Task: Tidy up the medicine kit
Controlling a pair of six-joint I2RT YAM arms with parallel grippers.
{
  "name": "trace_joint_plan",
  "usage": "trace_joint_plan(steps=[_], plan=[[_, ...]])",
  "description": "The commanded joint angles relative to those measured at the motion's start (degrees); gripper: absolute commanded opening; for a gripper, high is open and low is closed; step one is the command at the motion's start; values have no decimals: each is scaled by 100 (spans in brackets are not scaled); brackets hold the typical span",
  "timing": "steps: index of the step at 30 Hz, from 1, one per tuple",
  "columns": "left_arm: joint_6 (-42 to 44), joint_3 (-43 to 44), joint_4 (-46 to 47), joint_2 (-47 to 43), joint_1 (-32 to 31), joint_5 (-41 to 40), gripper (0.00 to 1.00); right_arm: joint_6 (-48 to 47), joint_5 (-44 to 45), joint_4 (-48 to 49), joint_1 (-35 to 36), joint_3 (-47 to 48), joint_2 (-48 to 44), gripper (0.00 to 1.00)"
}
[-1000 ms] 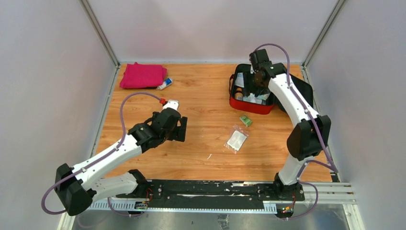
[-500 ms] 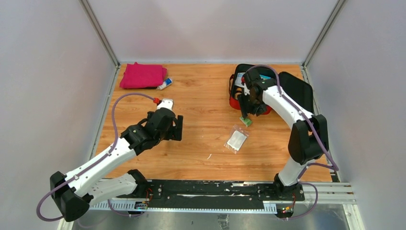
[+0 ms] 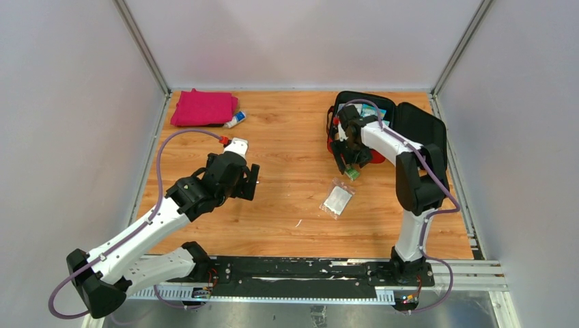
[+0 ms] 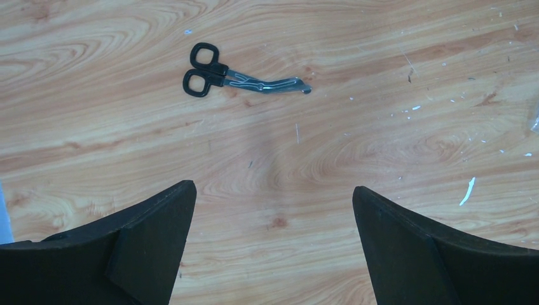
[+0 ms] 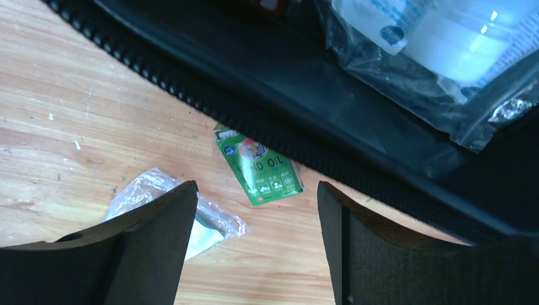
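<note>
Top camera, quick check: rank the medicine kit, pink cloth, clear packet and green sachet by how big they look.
Largest to smallest:
1. medicine kit, lying open
2. pink cloth
3. clear packet
4. green sachet
All lie on the same table, so camera nearness barely matters.

One medicine kit (image 3: pixel 420 127), one pink cloth (image 3: pixel 203 107), one small tube (image 3: pixel 235 120), one pair of scissors (image 4: pixel 238 77), one green oil packet (image 5: pixel 264 171) and one clear pouch (image 3: pixel 338 199) are counted.

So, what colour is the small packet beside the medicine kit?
The packet is green with white lettering; clearest in the right wrist view.
</note>
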Motion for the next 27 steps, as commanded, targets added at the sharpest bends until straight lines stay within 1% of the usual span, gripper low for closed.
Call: trace_joint_plan(steps=[1,6,13,14,18,23,27], plan=[[109,86,-79,-22,38,-140,100,-375,-50,74,37,126,228,73],[118,73,-69,13,38,-115,100,-429,3,166,37,30,409,70],[109,55,-46,23,38,-122,100,-396,-55,286,33,-55,586,61],[109,55,-39,23,38,-123,100,-387,-230,298,34,-73,596,60],[109,55,-20,23,38,-115,100,-358,-407,356,32,-145,623,57],[109,51,-8,53,38,-107,100,-321,-521,441,36,-277,542,51],[109,46,3,55,38,-101,100,-329,-606,549,37,-363,277,48]])
